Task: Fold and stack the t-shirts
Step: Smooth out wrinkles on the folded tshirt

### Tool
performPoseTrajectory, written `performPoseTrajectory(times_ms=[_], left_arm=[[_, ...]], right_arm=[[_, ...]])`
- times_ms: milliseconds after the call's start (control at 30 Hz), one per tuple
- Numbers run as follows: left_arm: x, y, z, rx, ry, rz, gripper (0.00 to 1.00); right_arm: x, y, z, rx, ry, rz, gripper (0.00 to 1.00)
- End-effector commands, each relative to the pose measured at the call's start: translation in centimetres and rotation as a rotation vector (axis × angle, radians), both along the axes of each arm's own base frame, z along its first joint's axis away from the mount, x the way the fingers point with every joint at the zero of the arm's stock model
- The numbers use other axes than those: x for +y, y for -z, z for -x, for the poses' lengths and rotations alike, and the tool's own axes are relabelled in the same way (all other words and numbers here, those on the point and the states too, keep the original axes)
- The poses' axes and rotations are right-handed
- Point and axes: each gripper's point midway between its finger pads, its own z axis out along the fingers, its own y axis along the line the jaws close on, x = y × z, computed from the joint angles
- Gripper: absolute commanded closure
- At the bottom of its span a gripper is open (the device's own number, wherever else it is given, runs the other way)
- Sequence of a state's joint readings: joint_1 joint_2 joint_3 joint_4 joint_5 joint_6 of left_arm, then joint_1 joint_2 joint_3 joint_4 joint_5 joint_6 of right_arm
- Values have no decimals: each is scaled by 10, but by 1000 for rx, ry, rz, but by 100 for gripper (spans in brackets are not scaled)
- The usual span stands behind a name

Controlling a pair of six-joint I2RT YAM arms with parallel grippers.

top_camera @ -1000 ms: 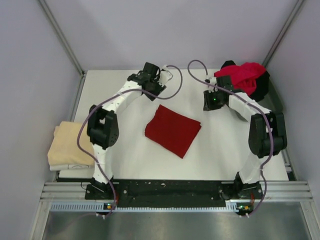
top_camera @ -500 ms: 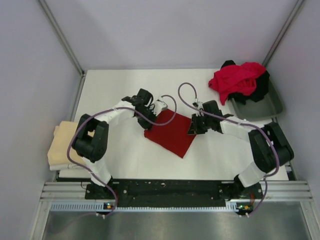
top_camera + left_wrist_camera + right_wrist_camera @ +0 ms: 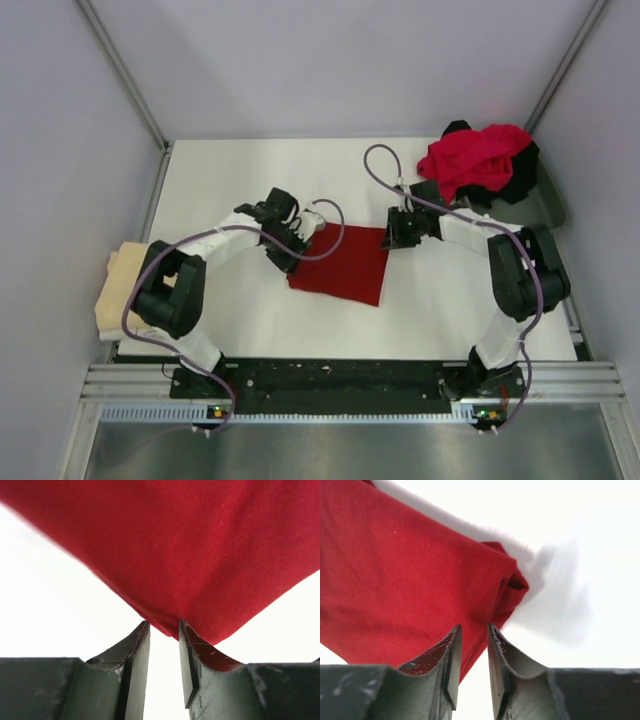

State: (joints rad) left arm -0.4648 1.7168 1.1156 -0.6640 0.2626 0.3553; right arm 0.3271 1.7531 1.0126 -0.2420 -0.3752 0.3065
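Half a second earlier the maroon shirt (image 3: 340, 265) lay as a tilted diamond. It has since turned squarer, with its far edge running nearly level between the two arms. The left end effector (image 3: 287, 250) has drawn back toward the bases and sits at the shirt's left far corner, while the right end effector (image 3: 392, 232) has shifted slightly away, to the right far corner. In the left wrist view the left end effector (image 3: 164, 630) has its fingers nearly together, slightly parted at the tip of a corner of the shirt (image 3: 200, 545), which spreads away beyond the tips. In the right wrist view the right end effector (image 3: 472, 632) is likewise slightly open over the shirt's (image 3: 395, 580) layered edge, with the folded corner just beyond its right finger. Well to the left of the left end effector, a folded beige shirt (image 3: 125, 290) rests at the edge of the desk (image 3: 220, 180). Beyond and to the right of the right end effector, a crumpled red shirt (image 3: 475, 160) is heaped on a black shirt (image 3: 520, 178) in a grey-green tray (image 3: 550, 205), and the right arm crosses in front of the tray. The maroon cloth is matte, finely woven and smooth, a flat four-sided fold on the white desk.
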Motion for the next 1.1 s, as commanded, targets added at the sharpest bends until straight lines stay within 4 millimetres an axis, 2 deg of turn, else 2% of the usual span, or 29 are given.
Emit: performPoseTrajectory(times_ms=[0,67,133,200,267,333,433,567,633,700,767,833,933,1000,1067], left_arm=[[2,-63,-17,-121,-182,116,62],[-1,-76,-21,-119,-262,178,62],[-13,-78,-7,-75,-223,249,67],[-25,-70,13,-18,-165,314,68],[-29,-54,22,23,-155,318,68],[-28,-37,22,66,-180,289,68],[-26,-16,24,130,-197,247,69],[-16,6,31,171,-215,184,70],[-10,13,30,164,-222,148,71],[-4,15,25,133,-229,118,71],[0,10,18,93,-234,97,72],[1,-5,9,37,-230,100,72],[-8,-44,0,-41,-222,198,68],[-12,-69,-13,-87,-287,274,55],[-11,-82,-32,-124,-386,324,45]], right_arm=[[-17,-49,-14,-120,10,72,70],[-16,-62,2,-128,3,67,68],[-3,-75,25,-191,-63,78,71],[28,-84,54,-240,-189,15,77],[58,-87,81,-213,-250,-138,86],[71,-72,98,-166,-246,-209,90],[72,-35,110,-73,-199,-211,94],[45,16,122,32,-123,-65,96],[33,29,129,68,-99,-11,96],[26,34,133,84,-89,20,96],[23,31,135,85,-86,32,96],[18,23,135,82,-77,56,96],[18,-4,130,26,-112,57,93],[21,-27,122,-29,-119,47,83],[22,-47,111,-72,-117,36,76]])
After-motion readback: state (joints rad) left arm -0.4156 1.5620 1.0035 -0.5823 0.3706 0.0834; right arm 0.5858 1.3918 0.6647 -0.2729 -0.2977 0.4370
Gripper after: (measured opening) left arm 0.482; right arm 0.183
